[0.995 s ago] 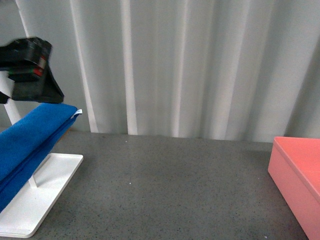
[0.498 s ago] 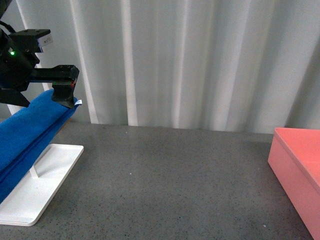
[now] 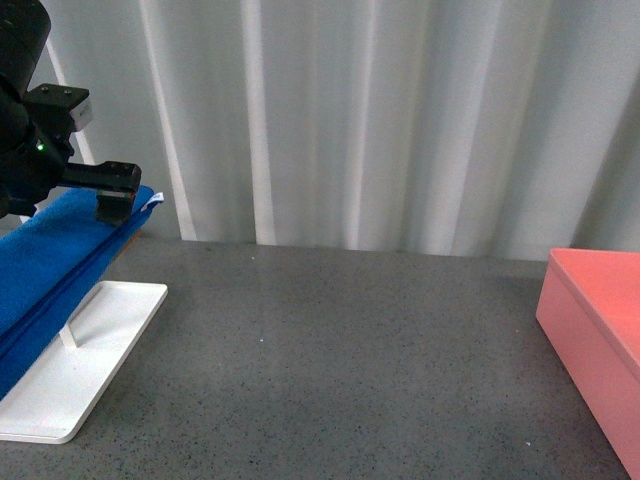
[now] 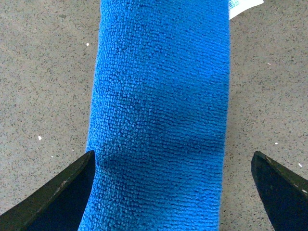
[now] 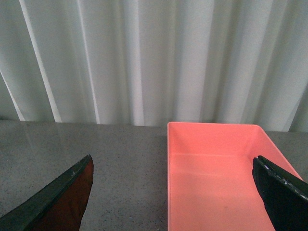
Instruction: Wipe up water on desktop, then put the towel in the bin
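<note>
The blue towel (image 3: 50, 260) hangs folded over a rack at the far left, its white tag (image 3: 155, 199) at the far end. My left gripper (image 3: 100, 200) hovers open just over that end. In the left wrist view the towel (image 4: 159, 120) runs between the spread fingers (image 4: 57, 202), one finger's tip touching its edge, with the tag (image 4: 243, 6) beyond. The pink bin (image 3: 600, 340) stands at the right on the dark speckled desktop (image 3: 330, 360). My right gripper (image 5: 172, 161) is open above the bin (image 5: 216, 183), which is empty. No water shows.
The rack's flat white base (image 3: 90, 360) lies on the desktop at the left under the towel. A pale pleated curtain (image 3: 380, 120) closes off the back edge of the desktop.
My left gripper came in over the towel's far end, then shifted slightly left and lower. The towel stays draped on the rack.
</note>
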